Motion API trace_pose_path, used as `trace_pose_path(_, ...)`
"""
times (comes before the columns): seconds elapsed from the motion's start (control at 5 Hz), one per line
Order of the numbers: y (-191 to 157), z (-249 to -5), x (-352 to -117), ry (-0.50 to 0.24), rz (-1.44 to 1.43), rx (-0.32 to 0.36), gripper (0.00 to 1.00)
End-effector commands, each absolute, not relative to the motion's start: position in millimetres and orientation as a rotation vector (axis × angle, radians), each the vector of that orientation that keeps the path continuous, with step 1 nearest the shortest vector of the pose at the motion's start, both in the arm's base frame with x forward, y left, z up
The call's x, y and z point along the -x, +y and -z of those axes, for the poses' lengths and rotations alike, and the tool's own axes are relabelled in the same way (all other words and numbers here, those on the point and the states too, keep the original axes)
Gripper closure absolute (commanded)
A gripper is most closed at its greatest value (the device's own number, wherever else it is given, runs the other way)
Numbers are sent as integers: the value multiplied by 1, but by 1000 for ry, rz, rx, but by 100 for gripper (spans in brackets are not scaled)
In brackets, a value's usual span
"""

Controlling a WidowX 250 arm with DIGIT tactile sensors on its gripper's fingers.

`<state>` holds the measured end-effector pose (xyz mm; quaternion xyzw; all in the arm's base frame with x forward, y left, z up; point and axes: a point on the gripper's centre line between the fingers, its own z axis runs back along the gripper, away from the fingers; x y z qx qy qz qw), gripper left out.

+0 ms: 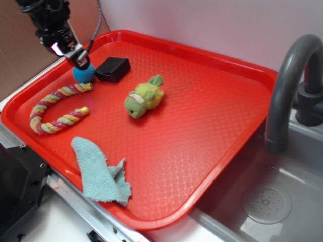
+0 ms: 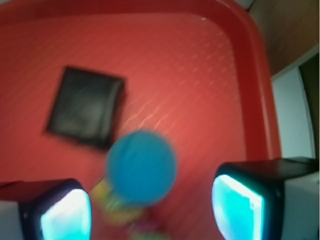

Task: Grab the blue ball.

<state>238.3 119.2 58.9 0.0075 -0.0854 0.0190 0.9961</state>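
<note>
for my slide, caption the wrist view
Open gripper poised over the blue ball, black box beside it on the red tray.

We see the blue ball (image 1: 84,73) hemmed in by the black box (image 1: 113,68) just beside it and the rope toy (image 1: 56,108) at its other side, with open tray (image 1: 202,131) beyond.

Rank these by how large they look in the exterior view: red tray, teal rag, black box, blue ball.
1. Red tray, by far the largest.
2. Teal rag.
3. Black box.
4. Blue ball, partly hidden by the claw, so the last two are close.
</note>
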Motion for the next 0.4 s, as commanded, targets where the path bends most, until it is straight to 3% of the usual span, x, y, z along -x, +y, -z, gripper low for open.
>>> trace_pose_path(0.0, 120, -45, -256, -170, 56, -7, 0)
trace_pose_path(0.2, 108, -43, -256, -176, 97, 18, 0)
